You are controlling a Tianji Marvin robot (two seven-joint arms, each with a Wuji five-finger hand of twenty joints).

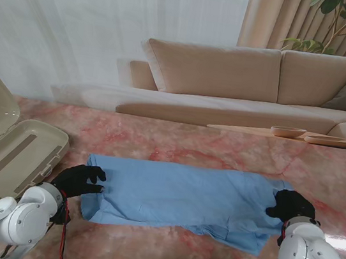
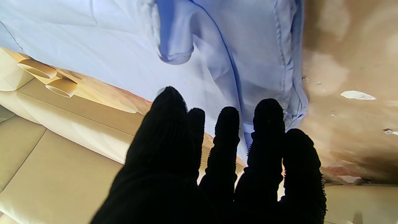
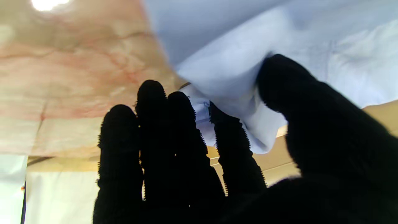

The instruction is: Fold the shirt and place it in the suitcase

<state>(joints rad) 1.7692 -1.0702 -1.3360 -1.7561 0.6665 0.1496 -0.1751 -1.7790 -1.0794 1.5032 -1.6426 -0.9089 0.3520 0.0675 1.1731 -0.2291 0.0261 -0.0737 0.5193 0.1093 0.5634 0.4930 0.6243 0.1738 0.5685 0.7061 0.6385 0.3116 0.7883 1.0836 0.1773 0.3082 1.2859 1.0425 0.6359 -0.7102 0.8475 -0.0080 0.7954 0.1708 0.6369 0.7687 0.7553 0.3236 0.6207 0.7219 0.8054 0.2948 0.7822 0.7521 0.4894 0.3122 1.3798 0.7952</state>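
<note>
Stand view. We see the shirt (image 1: 183, 196), a light blue woven fabric, lying as a long flat band across the pink-veined marble table (image 1: 177, 146), its nearer edge uneven and creased. The suitcase (image 1: 4, 144), a beige hard shell with rounded corners, lies open at the far left of the table, lid raised, close to the shirt's left end. Our left hand (image 1: 79, 179), in a black knitted glove, rests at the shirt's left end with fingers apart, touching the cloth edge. Our right hand (image 1: 290, 205), gloved alike, sits on the shirt's right end. A tan upholstered sofa (image 1: 245, 75) stands beyond the table, and shallow wooden bowls (image 1: 287, 131) sit on a low board before it.

Left wrist view. The left hand's fingers (image 2: 227, 130) are extended and slightly spread, holding nothing; the shirt's stitched hem and a rolled cuff lie just past the fingertips.

Right wrist view. A raised fold of the smooth blue cloth lies loose between the thumb and the index finger; the remaining fingers (image 3: 155, 105) lie together beside it. The right hand is opening at the shirt's corner.
</note>
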